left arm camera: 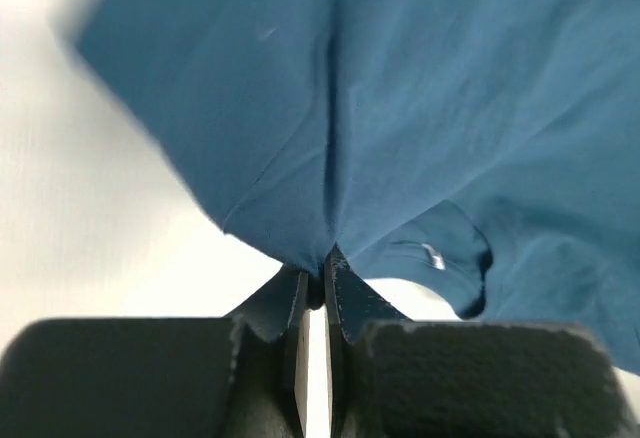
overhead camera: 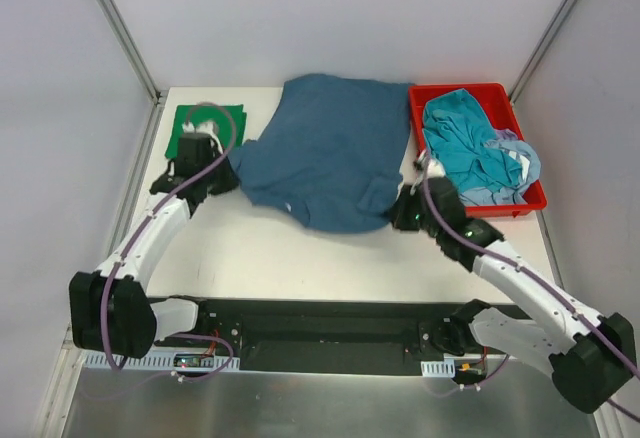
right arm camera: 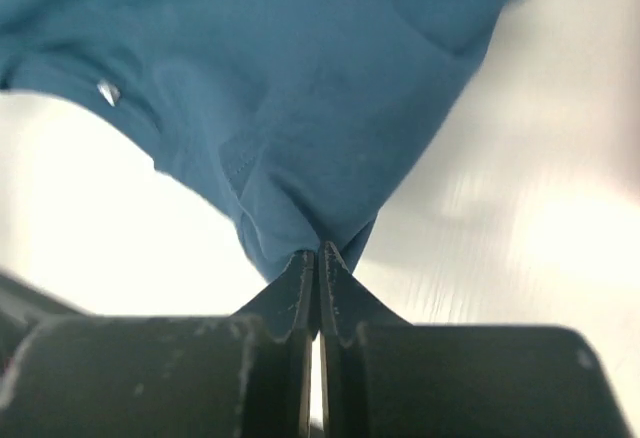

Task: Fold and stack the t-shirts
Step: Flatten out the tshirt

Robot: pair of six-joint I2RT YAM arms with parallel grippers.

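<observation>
Blue t-shirt (overhead camera: 330,148): spread rumpled over the middle of the table (overhead camera: 300,258); far hem at the table's far edge; pinched at two corners.
Left fingers (left arm camera: 285,308): pressed together on a fold at the shirt's left corner, cloth bunched into the pinch.
Right fingers (right arm camera: 290,298): pressed together on a fold at the shirt's near right corner.
Green t-shirt (overhead camera: 205,126): folded flat at the far left corner, just behind the left wrist, partly under its cable.
Red tray (overhead camera: 455,89): far right corner; left wall against the blue shirt's right edge.
Teal t-shirt (overhead camera: 455,138): crumpled in the tray.
Pale blue t-shirt (overhead camera: 520,166): crumpled in the tray, partly under the teal one.
In the way: tray just behind the right wrist; green shirt close behind the left.
Open room: white surface between the shirt's near hem and the black base rail (overhead camera: 320,333).
Bounds: grey walls with metal posts at left, right and far sides.
</observation>
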